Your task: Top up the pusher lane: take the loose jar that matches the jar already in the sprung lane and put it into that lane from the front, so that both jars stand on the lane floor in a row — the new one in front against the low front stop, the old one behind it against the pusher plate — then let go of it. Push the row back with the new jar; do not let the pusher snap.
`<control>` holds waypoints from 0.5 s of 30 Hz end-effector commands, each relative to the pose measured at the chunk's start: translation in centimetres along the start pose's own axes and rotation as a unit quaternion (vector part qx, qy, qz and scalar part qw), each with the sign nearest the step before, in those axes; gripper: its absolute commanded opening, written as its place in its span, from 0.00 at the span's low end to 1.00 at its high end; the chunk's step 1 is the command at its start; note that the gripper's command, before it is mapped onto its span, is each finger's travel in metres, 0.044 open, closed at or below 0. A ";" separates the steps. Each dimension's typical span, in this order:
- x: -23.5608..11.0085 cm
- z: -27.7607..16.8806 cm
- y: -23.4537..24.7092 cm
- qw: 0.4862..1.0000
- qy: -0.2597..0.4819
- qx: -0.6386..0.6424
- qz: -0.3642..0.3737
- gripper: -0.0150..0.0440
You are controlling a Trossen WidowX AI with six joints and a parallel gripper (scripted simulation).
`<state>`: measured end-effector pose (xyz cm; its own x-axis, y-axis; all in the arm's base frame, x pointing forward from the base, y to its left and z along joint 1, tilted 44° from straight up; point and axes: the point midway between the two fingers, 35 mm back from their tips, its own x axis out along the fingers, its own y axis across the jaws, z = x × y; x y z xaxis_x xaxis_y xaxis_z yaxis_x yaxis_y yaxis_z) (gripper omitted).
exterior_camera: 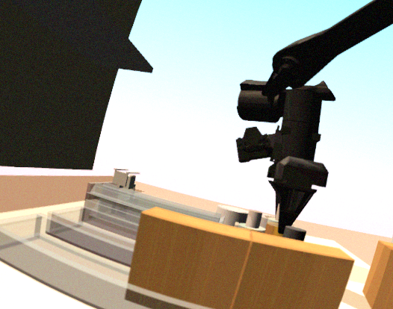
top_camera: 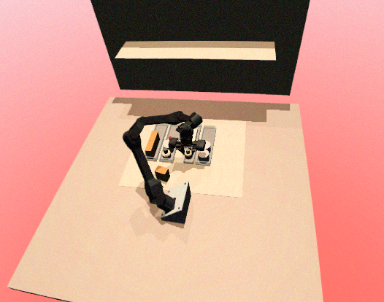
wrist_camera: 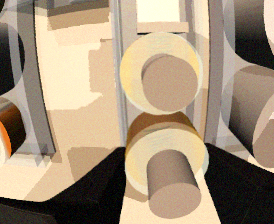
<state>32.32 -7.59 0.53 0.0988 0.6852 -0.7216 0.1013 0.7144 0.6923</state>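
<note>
My gripper (top_camera: pixel 187 150) (exterior_camera: pixel 283 228) (wrist_camera: pixel 164 152) points down and is shut on an amber jar with a pale shoulder (wrist_camera: pixel 138 165) and a grey-brown cap. This jar is at the front of the sprung lane (top_camera: pixel 188 161), one finger on each side. A matching jar (wrist_camera: pixel 133 75) stands directly behind it in the same lane, its cap (exterior_camera: pixel 254 219) also showing in the exterior view. The pale pusher plate (wrist_camera: pixel 163 27) is close behind that rear jar. The held jar's base and the low front stop are hidden, so I cannot tell whether it touches the lane floor.
The right neighbour lane (top_camera: pixel 208 133) holds wide dark jars with pale lids. The left neighbour lane holds a jar with an orange band (wrist_camera: pixel 5 132) and a dark one. A long orange-brown box (top_camera: pixel 152 143) (exterior_camera: pixel 188 254) lies farther left. A small block (top_camera: pixel 162 172) (exterior_camera: pixel 390 270) stands in front.
</note>
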 end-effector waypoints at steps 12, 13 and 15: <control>-0.3 0.9 0.1 1.000 -0.014 -0.007 0.001 0.25; -0.3 0.9 0.1 1.000 -0.014 -0.007 0.001 0.25; -0.2 0.9 0.1 1.000 -0.014 -0.007 0.001 0.25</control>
<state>32.51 -7.62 0.53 0.0998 0.6848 -0.7219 0.1009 0.7148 0.6920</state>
